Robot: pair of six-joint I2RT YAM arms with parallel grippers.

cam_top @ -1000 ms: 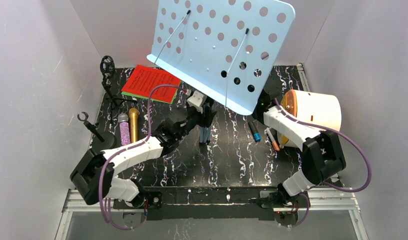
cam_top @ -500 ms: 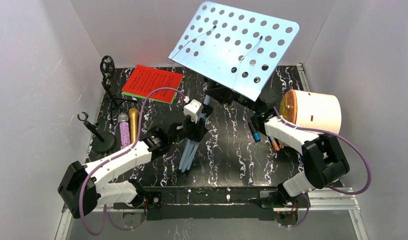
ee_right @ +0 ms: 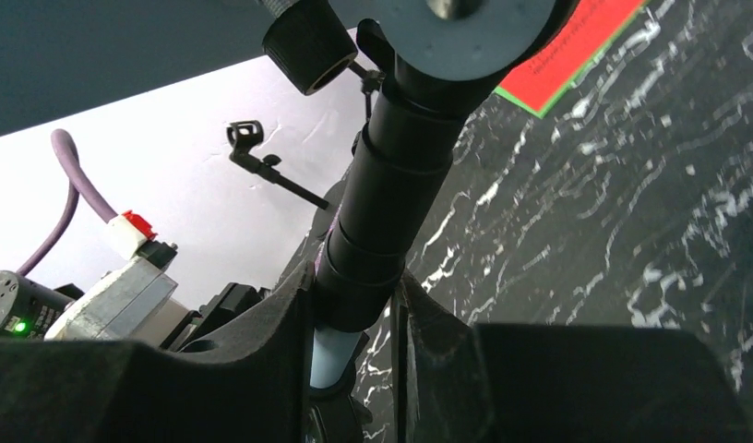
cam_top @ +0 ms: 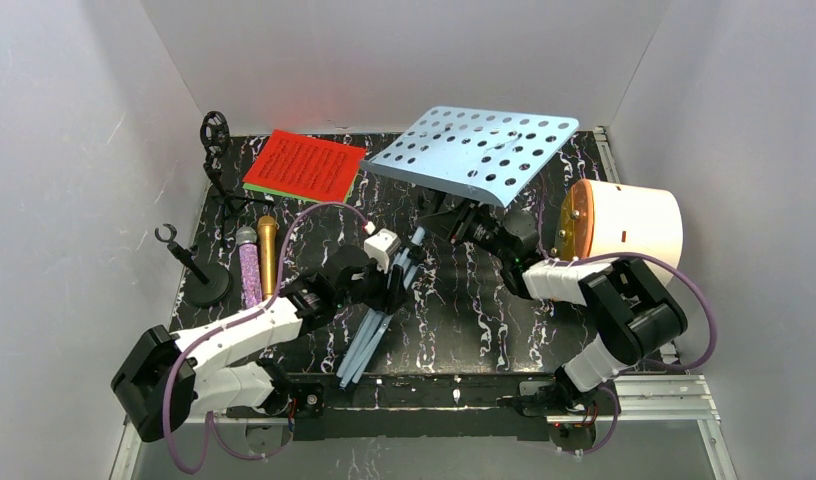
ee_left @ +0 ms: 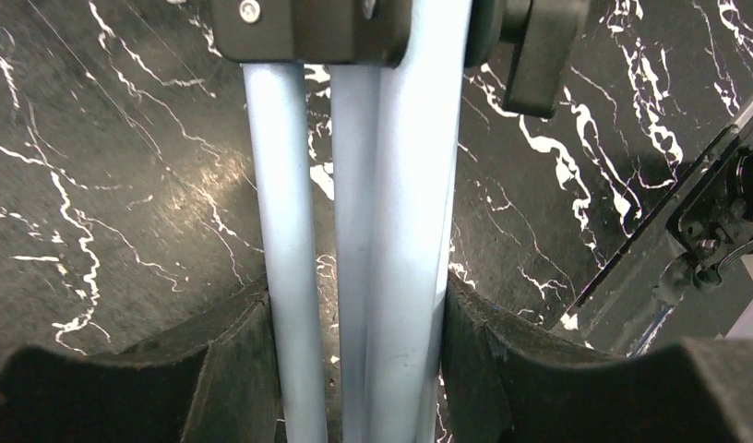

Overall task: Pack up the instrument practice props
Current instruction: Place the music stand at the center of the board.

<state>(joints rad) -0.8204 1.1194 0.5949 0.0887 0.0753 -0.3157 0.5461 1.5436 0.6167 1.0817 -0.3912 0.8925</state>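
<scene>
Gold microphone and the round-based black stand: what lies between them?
The purple glitter microphone, lying beside the gold microphone; the top view shows it.

1 fixed camera looks down from above and behind both arm bases onto the whole marbled table (cam_top: 464,320), while 2 wrist cameras look forward, pressed very close to the music rack (cam_top: 484,160), which all 3 views share.
</scene>
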